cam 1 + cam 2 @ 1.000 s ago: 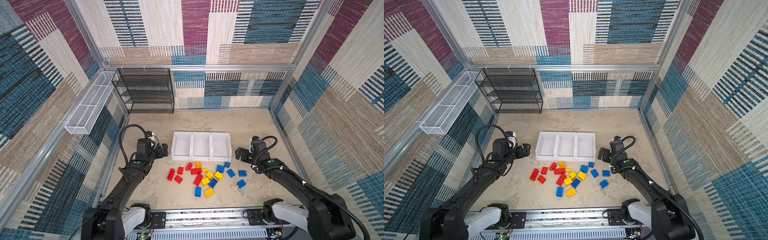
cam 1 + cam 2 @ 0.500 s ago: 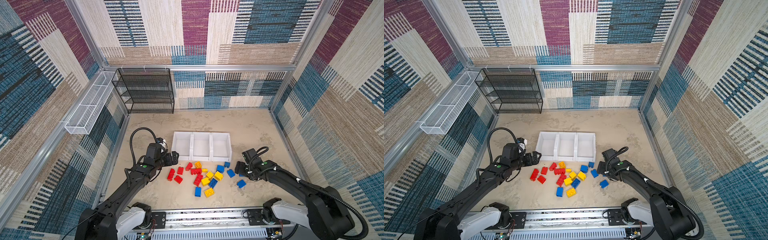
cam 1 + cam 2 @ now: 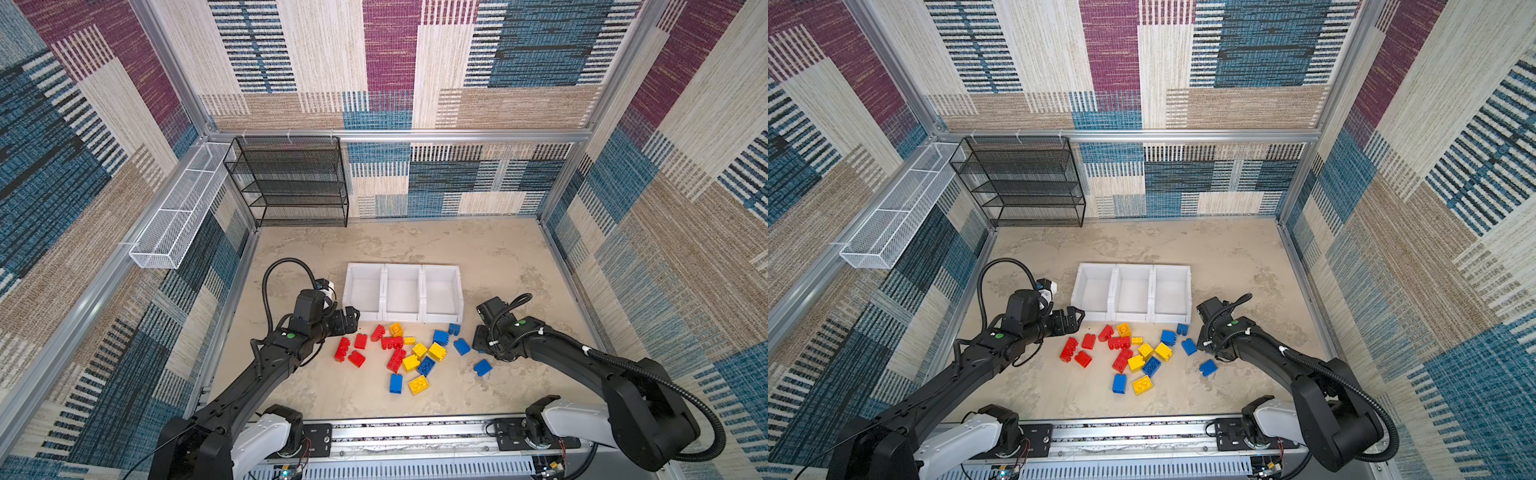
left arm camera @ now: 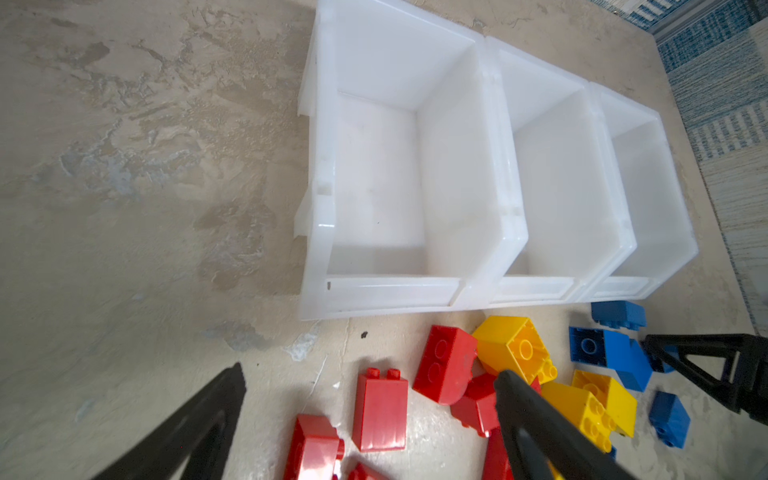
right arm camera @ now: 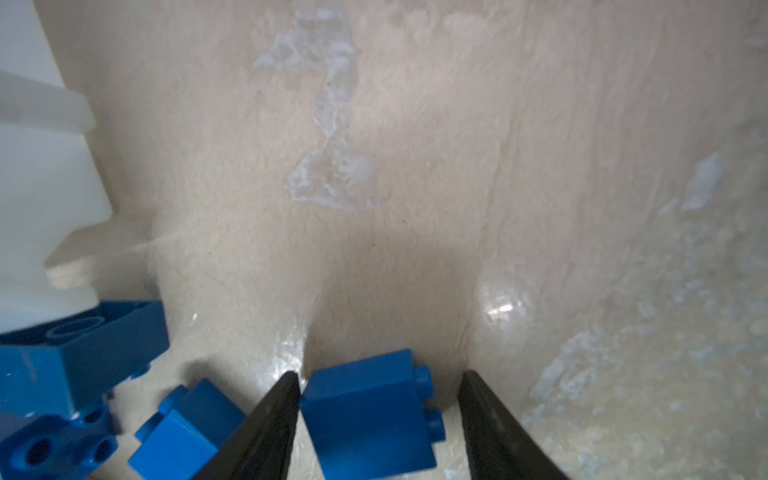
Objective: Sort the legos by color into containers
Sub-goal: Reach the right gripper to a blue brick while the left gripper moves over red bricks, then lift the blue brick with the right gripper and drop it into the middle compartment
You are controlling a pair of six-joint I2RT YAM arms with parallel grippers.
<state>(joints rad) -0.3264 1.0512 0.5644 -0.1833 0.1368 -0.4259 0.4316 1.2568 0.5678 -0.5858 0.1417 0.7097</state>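
Right gripper [image 5: 377, 374] is straddling a small blue brick [image 5: 368, 415] that is lying on its side on the beige tabletop [image 5: 415, 166]. One finger [image 5: 270, 424] is touching a smooth face of the brick, while the opposite finger [image 5: 486, 428] is standing just clear of its studs, so the jaws are spread around it without clamping it. In both top views this gripper is sitting at 3 o'clock of the pile, and its wrist is hiding the brick.

Left gripper [image 3: 353, 320] is hovering with its jaws spread wide and nothing between them. It is at 10 o'clock of the pile, just beside the near left corner of the containers [image 3: 384, 291].

The legos [image 3: 399, 353] are lying loose on the tabletop at 6 o'clock of the containers, all outside them. Red ones [image 3: 342, 349] are sitting toward 9 o'clock of the pile, yellow ones [image 3: 437, 351] in the middle and blue ones [image 3: 440, 336] toward 3 o'clock. A lone blue brick [image 3: 482, 368] is lying apart at 4 o'clock. The three white bins are standing joined in a row.

A black mesh rack [image 3: 291, 183] is standing at 11 o'clock of the tabletop against the back wall. A white wire basket [image 3: 178, 216] is hanging on the left wall at 10 o'clock. Any lettering on the studs is too small to read.
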